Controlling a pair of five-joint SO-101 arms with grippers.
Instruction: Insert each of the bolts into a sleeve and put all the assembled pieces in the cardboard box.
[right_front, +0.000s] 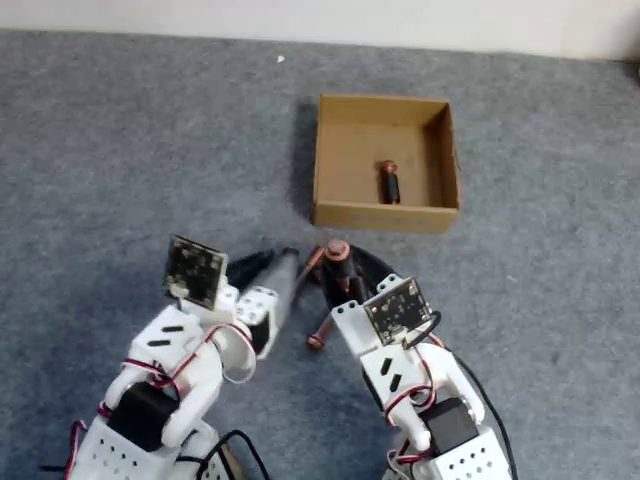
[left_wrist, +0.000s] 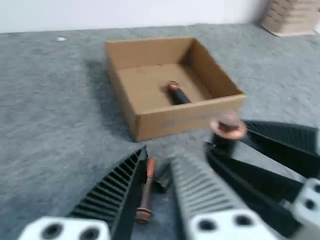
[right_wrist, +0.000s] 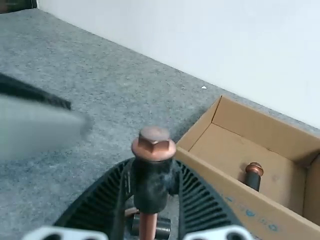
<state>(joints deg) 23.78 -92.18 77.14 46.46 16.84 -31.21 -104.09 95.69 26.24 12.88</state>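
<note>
Holds right claw (right_wrist: 152, 172) low before box (right_front: 385, 215) wall, clenched on upright sleeve (right_wrist: 150, 192) with bolt (right_wrist: 153, 142) seated. Has left claw (left_wrist: 159, 156) in the air, left of the loose bolts, released. In box: one assembled piece (right_front: 388, 183).

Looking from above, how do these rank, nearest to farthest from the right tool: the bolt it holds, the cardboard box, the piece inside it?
1. Sleeved bolt, held in the right tool.
2. Cardboard box, front wall just beyond.
3. Assembled piece, inside the box, farthest.
</note>
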